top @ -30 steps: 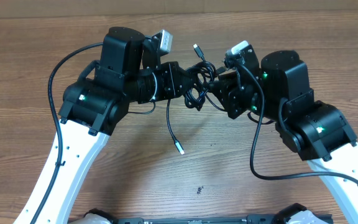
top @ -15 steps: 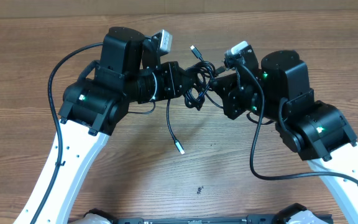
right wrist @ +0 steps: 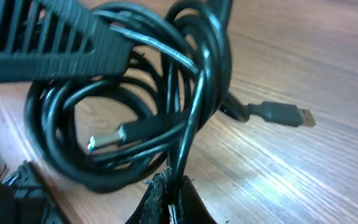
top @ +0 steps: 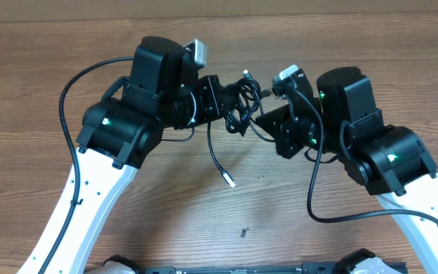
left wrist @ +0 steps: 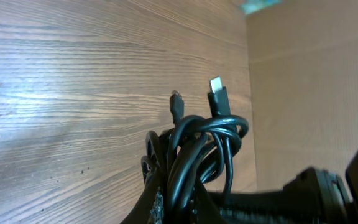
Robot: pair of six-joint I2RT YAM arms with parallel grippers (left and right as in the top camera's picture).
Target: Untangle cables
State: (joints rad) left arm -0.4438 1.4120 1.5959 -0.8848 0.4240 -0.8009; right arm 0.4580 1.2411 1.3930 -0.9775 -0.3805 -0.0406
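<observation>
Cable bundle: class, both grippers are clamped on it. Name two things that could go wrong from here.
1. The left gripper and right gripper both clamp the cable bundle; pulling apart may tighten its loops rather than free them.
2. The loose strand with the silvery plug trails from the bundle; it could snag when the bundle moves.

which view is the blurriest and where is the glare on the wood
right wrist: softest, the cables close to the lens are smeared, though the silvery plug reads crisper; left wrist: a pale sheen washes out the table at the left, and the bottom edge is dark and blurred; overhead: sharp and evenly lit, only soft shadows.
</observation>
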